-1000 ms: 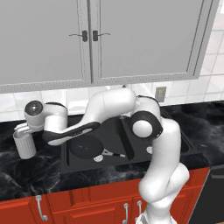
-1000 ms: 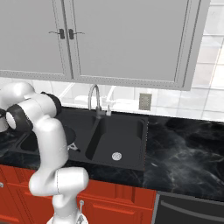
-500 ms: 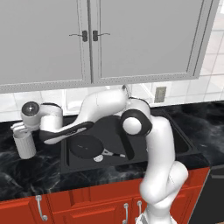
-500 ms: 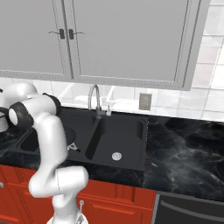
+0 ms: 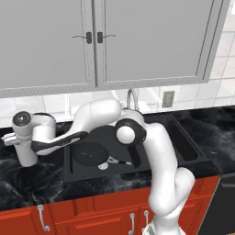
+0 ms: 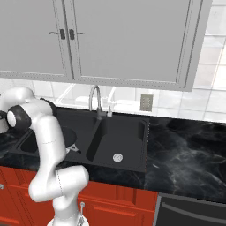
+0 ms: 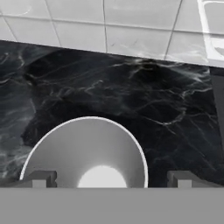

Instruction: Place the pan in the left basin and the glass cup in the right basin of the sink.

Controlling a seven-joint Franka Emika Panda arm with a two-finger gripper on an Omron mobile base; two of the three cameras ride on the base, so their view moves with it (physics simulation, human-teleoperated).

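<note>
Gripper jaws spread wide, holding nothing, hovering straight above the upright glass cup on the black counter left of the sink — its open rim sits off-centre toward one fingertip; pan already lies in the left basin.
</note>
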